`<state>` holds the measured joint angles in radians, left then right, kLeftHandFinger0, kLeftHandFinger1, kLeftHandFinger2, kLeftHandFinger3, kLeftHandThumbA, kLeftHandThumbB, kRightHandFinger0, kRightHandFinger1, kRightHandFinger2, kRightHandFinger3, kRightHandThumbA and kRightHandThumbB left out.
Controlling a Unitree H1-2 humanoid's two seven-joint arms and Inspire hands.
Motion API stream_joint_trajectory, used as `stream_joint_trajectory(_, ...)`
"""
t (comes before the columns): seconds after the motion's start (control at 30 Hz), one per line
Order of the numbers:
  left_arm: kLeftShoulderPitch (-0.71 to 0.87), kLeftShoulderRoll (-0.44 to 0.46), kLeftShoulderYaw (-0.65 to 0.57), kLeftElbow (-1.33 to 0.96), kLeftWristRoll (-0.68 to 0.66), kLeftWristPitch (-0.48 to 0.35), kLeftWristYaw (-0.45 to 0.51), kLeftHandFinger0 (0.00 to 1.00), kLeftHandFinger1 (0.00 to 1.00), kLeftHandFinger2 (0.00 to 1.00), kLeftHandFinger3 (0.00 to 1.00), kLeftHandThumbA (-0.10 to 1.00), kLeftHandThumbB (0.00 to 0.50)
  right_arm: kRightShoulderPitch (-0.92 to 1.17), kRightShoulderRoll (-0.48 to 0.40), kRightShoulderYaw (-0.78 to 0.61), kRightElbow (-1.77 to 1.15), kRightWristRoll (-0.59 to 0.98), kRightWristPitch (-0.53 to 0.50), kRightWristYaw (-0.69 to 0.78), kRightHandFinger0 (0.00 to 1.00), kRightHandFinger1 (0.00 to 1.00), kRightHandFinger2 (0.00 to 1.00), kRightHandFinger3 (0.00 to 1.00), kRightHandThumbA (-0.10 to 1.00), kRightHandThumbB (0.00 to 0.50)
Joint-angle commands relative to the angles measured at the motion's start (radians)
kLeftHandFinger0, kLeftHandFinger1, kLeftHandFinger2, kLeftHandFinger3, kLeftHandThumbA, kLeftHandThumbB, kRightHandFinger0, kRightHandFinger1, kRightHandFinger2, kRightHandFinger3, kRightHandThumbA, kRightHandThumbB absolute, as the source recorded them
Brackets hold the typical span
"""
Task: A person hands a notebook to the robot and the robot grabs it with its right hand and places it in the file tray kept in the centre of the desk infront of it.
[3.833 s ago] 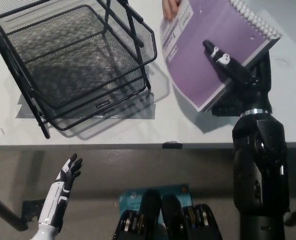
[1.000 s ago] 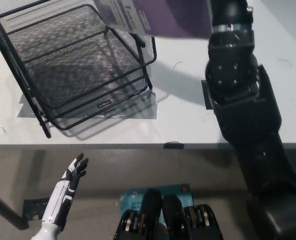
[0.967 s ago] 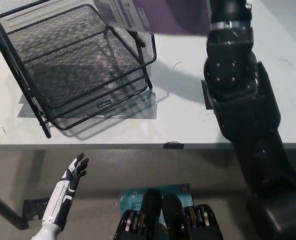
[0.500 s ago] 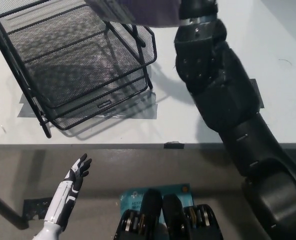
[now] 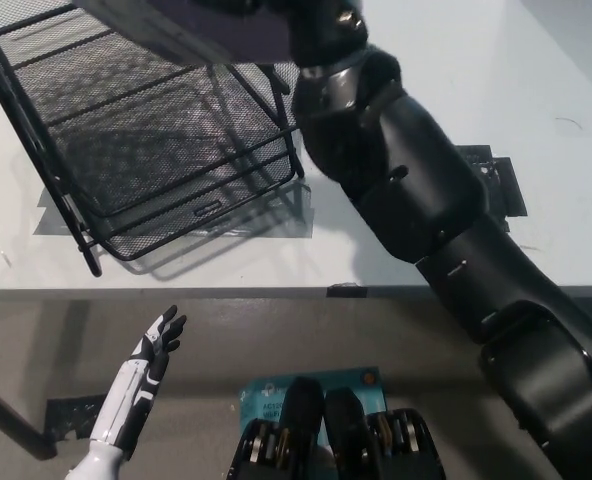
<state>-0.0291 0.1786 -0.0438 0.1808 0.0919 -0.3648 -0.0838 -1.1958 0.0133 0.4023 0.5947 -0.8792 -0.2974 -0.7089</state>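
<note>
The purple notebook point(image 5: 211, 25) hangs tilted at the picture's top edge, over the far right corner of the black mesh file tray point(image 5: 204, 210). My black right arm reaches from the bottom right across the desk. Its hand point(image 5: 314, 15) sits at the notebook's right end and holds it; the top edge cuts off most of the hand. The tray has stacked tiers and stands on the white desk point(image 5: 496, 80) at the left. My white left hand point(image 5: 154, 348) rests open below the desk's front edge at the lower left.
Grey tape point(image 5: 276, 222) lies under the tray's front. A dark patch point(image 5: 498, 178) marks the desk beside my right arm, and a small black marker point(image 5: 344, 290) sits on the front edge. A table leg point(image 5: 6, 420) crosses the lower left corner.
My right arm has swung left with the notebook, from the desk's right side to above the tray's far corner. The person's hand is gone from view. The left hand has hardly moved.
</note>
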Motion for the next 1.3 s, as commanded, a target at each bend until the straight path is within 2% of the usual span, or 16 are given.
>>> stream_joint_trajectory(0.0, -0.015, 0.015, -0.001, -0.026, -0.005, -0.027, -0.011, 1.0, 1.0, 1.0, 1.0, 1.0, 0.5, -0.084, -0.022, 0.061, -0.003, -0.132, -0.032, -0.143, 0.0, 0.0, 0.0, 0.05, 1.0, 0.0)
stream_joint_trajectory(0.1, -0.017, 0.018, -0.002, -0.022, 0.004, -0.04, -0.01, 1.0, 1.0, 1.0, 1.0, 1.0, 0.5, -0.073, -0.026, 0.096, 0.002, -0.156, -0.043, -0.165, 0.0, 0.0, 0.0, 0.0, 1.0, 0.008)
stream_joint_trajectory(0.2, -0.022, 0.019, -0.002, -0.023, 0.0, -0.039, -0.013, 1.0, 1.0, 1.0, 1.0, 1.0, 0.5, -0.058, -0.037, 0.155, 0.005, -0.206, -0.057, -0.19, 0.0, 0.0, 0.0, 0.0, 0.96, 0.006)
stream_joint_trajectory(0.27, -0.021, 0.018, -0.002, -0.027, 0.001, -0.033, -0.013, 1.0, 1.0, 1.0, 1.0, 1.0, 0.5, -0.047, -0.047, 0.181, -0.01, -0.234, -0.04, -0.169, 0.0, 0.0, 0.0, 0.02, 0.97, 0.007)
stream_joint_trajectory(0.37, -0.022, 0.017, -0.002, -0.029, 0.0, -0.028, -0.013, 1.0, 1.0, 1.0, 1.0, 1.0, 0.5, -0.03, -0.067, 0.228, -0.038, -0.279, -0.025, -0.157, 0.0, 0.0, 0.0, 0.03, 0.97, 0.038)
stream_joint_trajectory(0.43, -0.023, 0.017, -0.003, -0.028, 0.0, -0.028, -0.014, 1.0, 1.0, 1.0, 1.0, 1.0, 0.5, -0.025, -0.085, 0.26, -0.048, -0.311, -0.028, -0.161, 0.0, 0.0, 0.0, 0.02, 0.93, 0.025)
stream_joint_trajectory(0.57, -0.024, 0.018, -0.002, -0.029, -0.006, -0.025, -0.017, 1.0, 1.0, 1.0, 1.0, 1.0, 0.5, -0.01, -0.117, 0.327, -0.063, -0.358, -0.057, -0.165, 0.0, 0.0, 0.0, 0.0, 0.99, 0.067)
stream_joint_trajectory(0.6, -0.024, 0.018, -0.002, -0.031, -0.006, -0.019, -0.017, 1.0, 1.0, 1.0, 1.0, 1.0, 0.5, -0.003, -0.133, 0.351, -0.081, -0.369, -0.073, -0.141, 0.0, 0.0, 0.0, 0.0, 1.0, 0.05)
stream_joint_trajectory(0.7, -0.024, 0.018, -0.002, -0.035, -0.01, -0.008, -0.02, 1.0, 1.0, 1.0, 1.0, 1.0, 0.5, 0.019, -0.159, 0.39, -0.112, -0.402, -0.067, -0.112, 0.0, 0.0, 0.0, 0.0, 1.0, 0.083)
stream_joint_trajectory(0.77, -0.021, 0.017, -0.003, -0.038, -0.016, -0.002, -0.024, 1.0, 1.0, 1.0, 1.0, 1.0, 0.5, 0.047, -0.174, 0.413, -0.134, -0.421, -0.058, -0.086, 0.0, 0.0, 0.0, 0.0, 1.0, 0.077)
stream_joint_trajectory(1.17, -0.021, 0.012, -0.002, -0.043, -0.011, -0.005, -0.023, 1.0, 1.0, 1.0, 1.0, 1.0, 0.5, 0.092, -0.187, 0.44, -0.07, -0.466, -0.023, -0.134, 0.0, 0.0, 0.0, 0.0, 1.0, 0.087)
stream_joint_trajectory(1.27, -0.023, 0.013, -0.003, -0.04, -0.01, -0.005, -0.024, 1.0, 1.0, 1.0, 1.0, 1.0, 0.5, 0.102, -0.178, 0.43, -0.044, -0.449, -0.029, -0.151, 0.0, 0.0, 0.0, 0.0, 1.0, 0.068)
